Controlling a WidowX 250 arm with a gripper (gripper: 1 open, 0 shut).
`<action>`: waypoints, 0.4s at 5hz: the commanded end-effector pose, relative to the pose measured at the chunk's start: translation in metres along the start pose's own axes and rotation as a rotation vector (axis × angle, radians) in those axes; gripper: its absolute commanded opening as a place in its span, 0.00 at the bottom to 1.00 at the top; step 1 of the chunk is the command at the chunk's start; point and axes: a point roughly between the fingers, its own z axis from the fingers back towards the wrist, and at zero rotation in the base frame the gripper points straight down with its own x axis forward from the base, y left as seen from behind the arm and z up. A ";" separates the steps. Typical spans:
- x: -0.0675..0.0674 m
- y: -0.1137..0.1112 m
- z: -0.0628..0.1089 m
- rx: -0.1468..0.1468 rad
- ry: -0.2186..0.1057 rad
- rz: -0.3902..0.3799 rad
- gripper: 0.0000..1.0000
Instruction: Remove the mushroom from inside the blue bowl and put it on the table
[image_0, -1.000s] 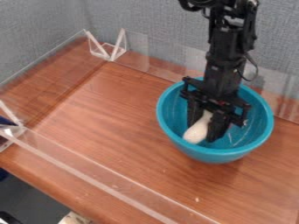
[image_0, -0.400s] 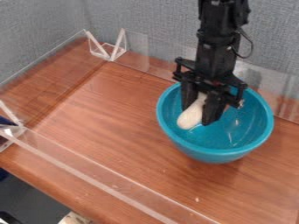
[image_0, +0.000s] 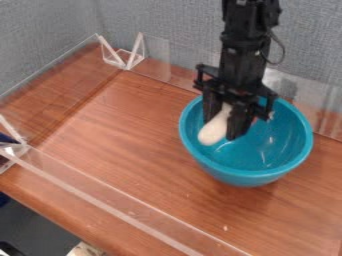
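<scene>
Grey fabric panels form the backdrop behind a reddish-brown table (image_0: 94, 130) whose edges carry low clear acrylic walls. Taking the blue bowl (image_0: 247, 148) as the landmark: far to its left, at the table's near-left edge, a small white bracket (image_0: 11, 140) props the acrylic wall (image_0: 80, 196) that runs diagonally along the front side. Up and to the left of the bowl, at the back-left corner, a triangular bracket props the rear acrylic wall. Between these edges and the bowl lies a wide stretch of bare wood, the largest open area, reaching from the bowl's left rim to the front acrylic wall.

The bowl sits at the right part of the table, close to the rear wall and near the right border of the view, so little room remains on that side. Over the bowl's left half, the black gripper (image_0: 230, 125) points down, fingers pressed onto the mushroom (image_0: 213, 129). Its cream stem shows, hanging at about rim level inside the bowl's left wall, clear of the bowl's floor. The cap is hidden behind the fingers.
</scene>
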 end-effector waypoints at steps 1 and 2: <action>-0.007 0.011 0.048 0.037 -0.115 0.020 0.00; -0.024 0.057 0.071 0.075 -0.126 0.133 0.00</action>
